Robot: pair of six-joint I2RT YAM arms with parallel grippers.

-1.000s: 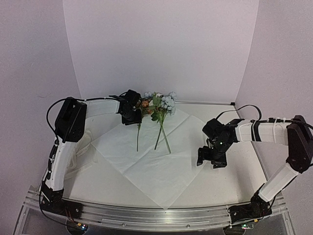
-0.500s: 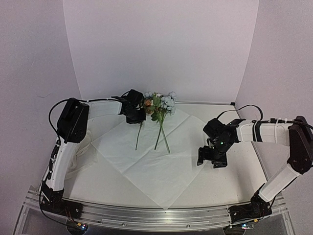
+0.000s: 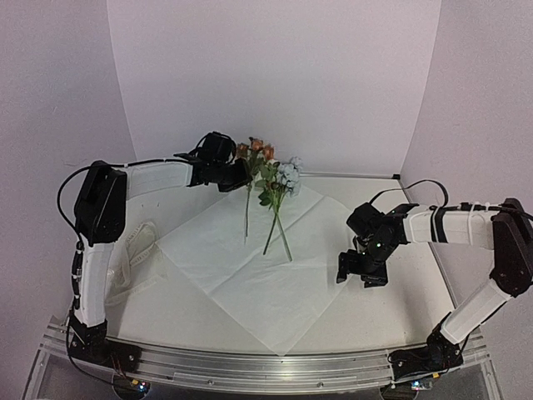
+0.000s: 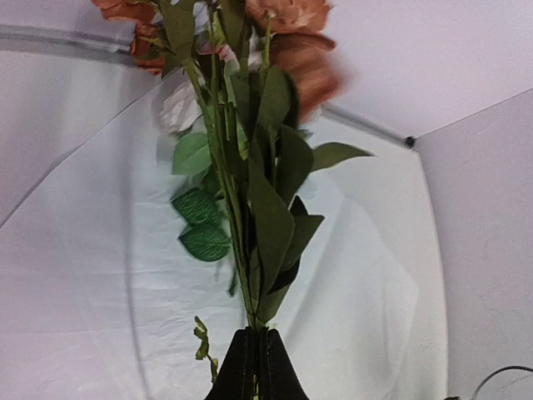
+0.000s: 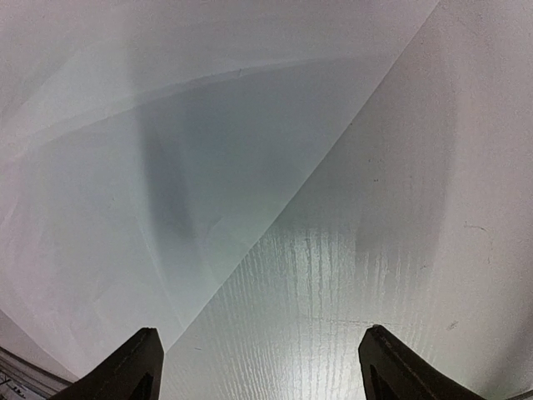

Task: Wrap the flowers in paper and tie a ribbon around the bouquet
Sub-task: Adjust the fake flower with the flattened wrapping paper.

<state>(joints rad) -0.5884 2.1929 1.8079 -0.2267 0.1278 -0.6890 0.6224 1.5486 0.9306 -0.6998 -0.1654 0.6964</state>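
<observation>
From above, the left fingers (image 3: 236,175) are clamped on the orange-pink blooms' stems (image 3: 247,208), part of the small bunch of thin green-stemmed flowers (image 3: 268,187). A second ago these fingers stood apart, low beside the blooms. Now they are together and raised, so the orange stems hang clear above the large thin white sheet of paper (image 3: 250,283). The pale blue-white blooms (image 3: 286,173) have stayed lying on the paper's far corner. The right fingers (image 3: 362,271) have not moved; they hang spread apart, near the sheet's right edge. A narrow whitish ribbon (image 3: 140,243) lies on the pale table (image 3: 400,308) left of the sheet, untouched.

The left wrist view confirms the grip. Its dark left fingers (image 4: 243,375) are pressed together on the green stems, with leaves and blurred orange blooms (image 4: 287,33) rising above and the paper (image 4: 92,283) below.

In the right wrist view the right fingers (image 5: 137,367) stand wide with nothing between them, and the paper's edge (image 5: 166,167) runs diagonally across the bare table (image 5: 400,208) underneath.

The pick has succeeded but taken only half the bunch, probably to re-lay it beside the blue stems. Wrapping and tying have not begun.
</observation>
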